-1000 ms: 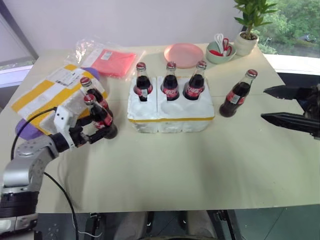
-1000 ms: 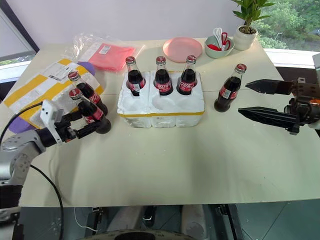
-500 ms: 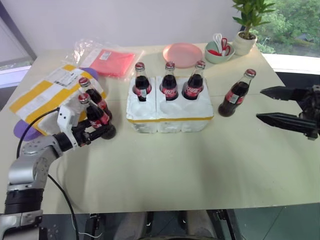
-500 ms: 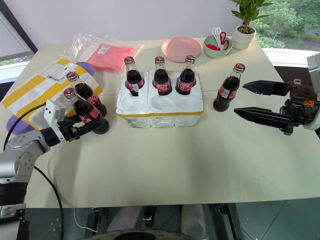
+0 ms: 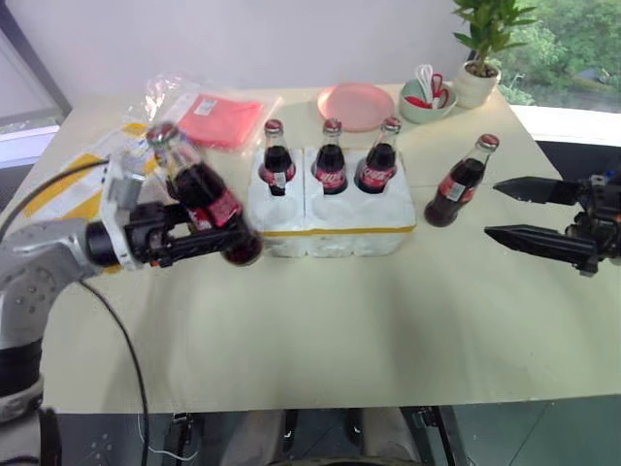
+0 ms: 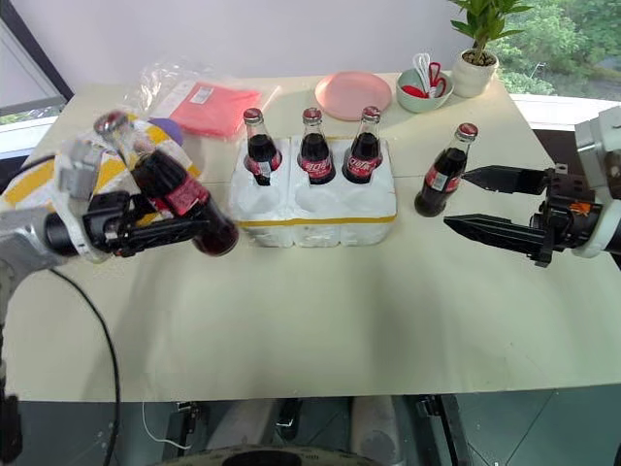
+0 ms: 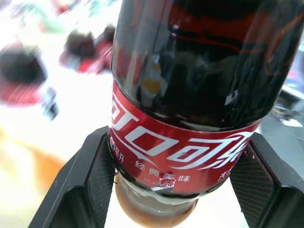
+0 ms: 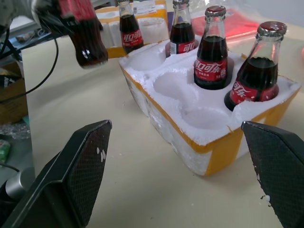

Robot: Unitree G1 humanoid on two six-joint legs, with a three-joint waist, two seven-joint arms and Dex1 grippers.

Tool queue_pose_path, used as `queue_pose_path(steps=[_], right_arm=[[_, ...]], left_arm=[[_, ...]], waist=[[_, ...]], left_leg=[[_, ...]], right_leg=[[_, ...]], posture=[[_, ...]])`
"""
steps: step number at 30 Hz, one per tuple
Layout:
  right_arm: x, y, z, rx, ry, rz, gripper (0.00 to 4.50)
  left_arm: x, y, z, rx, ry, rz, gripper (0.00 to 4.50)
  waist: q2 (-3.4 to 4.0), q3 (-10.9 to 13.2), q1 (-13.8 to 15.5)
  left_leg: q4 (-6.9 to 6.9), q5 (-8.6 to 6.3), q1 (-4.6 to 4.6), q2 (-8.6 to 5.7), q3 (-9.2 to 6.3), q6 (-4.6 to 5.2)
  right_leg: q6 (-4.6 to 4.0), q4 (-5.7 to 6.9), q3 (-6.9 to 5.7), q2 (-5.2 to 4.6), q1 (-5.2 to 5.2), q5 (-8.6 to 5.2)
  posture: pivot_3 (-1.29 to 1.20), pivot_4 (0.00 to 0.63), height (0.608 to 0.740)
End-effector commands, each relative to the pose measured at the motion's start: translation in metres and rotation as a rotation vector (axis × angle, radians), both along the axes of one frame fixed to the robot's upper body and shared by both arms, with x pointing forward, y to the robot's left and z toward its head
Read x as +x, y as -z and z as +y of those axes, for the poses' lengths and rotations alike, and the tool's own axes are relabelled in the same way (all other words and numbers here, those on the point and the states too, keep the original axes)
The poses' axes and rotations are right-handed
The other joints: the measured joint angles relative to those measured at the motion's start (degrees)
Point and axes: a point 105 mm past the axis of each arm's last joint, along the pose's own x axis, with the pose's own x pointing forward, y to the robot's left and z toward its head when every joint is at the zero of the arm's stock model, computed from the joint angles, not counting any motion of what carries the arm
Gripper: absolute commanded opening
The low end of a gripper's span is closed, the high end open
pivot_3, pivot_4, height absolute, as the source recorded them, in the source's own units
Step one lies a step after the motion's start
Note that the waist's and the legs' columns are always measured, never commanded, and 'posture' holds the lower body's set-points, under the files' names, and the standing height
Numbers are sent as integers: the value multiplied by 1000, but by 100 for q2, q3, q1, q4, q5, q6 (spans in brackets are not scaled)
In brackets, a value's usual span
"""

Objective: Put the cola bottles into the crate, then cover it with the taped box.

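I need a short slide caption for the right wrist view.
Open right gripper faces the crate; left gripper holds a bottle aloft.

1. The left arm is a rounded silver-grey metal shell, and a thin black cable loops from it.
2. A white block sits at its wrist, ahead of a black housing.
3. The left claw (image 5: pixel 209 243) has two long black fingers (image 7: pixel 90 190) whose inner pads are finely cross-hatched.
4. The right claw (image 6: pixel 480 202) has slim, tapering black fingers on a white wrist housing with an orange mark.
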Motion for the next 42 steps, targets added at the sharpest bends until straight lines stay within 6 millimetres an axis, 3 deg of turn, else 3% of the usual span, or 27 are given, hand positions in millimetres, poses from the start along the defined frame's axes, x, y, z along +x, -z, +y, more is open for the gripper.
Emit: queue_pose_path(steps=[1, 5, 11, 19, 25, 32, 34, 36, 42], right_arm=[[-4, -7, 3, 2, -5, -52, 4500], [-5, -6, 3, 14, 16, -62, 4500], [-9, -5, 4, 19, 36, -74, 4500], [-12, -2, -1, 23, 72, -73, 4500], [-11, 4, 1, 20, 76, -65, 4500], [-9, 4, 2, 11, 70, -68, 4500], [-10, 5, 3, 3, 59, -69, 4500], [-11, 5, 5, -6, 49, -69, 4500], [-9, 4, 7, -21, 28, -74, 4500]], left_arm=[[7, -25, -25, -33, 56, -110, 2786], [44, -37, -63, -66, -9, -193, 2786], [76, -30, -95, -51, -105, -192, 2786], [69, -8, -123, 9, -37, -151, 2786], [65, 22, -126, 149, -1, -159, 2786], [89, 44, -125, 254, -128, -137, 2786], [93, 46, -125, 264, -153, -130, 3825], [93, 47, -124, 262, -158, -122, 4457], [90, 44, -110, 259, -181, -111, 4457]], waist=[[-3, 2, 16], [-9, 5, 32], [-20, 12, 1], [-25, 14, 13], [-21, 12, 11], [-23, 13, 2], [-24, 14, 0], [-22, 12, 11], [-22, 13, -3]], left_leg=[[1, 1, 1, 0, 0, -2], [15, 2, 2, -3, -2, -3], [28, -4, 0, -3, -1, 7], [33, -5, -5, -5, -1, 9], [41, -6, -6, -5, -1, 10], [42, -7, -5, -6, -1, 13], [42, -7, -5, -5, -1, 13], [42, -7, -1, -4, -1, 13], [53, -7, 2, -5, -2, 13]], right_leg=[[0, 2, 0, 0, 1, 0], [6, 3, -2, 0, 13, 4], [13, 4, -1, 2, 15, 8], [21, 5, 0, 2, 13, 13], [22, 5, 0, 2, 17, 13], [22, 4, -1, 1, 20, 13], [22, 4, -1, 2, 18, 13], [22, 6, -1, 2, 23, 13], [24, 5, -2, 2, 31, 14]], posture=[[0, 150, 740], [0, 150, 740], [0, 150, 740], [0, 150, 740], [0, 150, 740], [0, 150, 740], [0, 150, 740], [0, 150, 740], [0, 150, 740]])
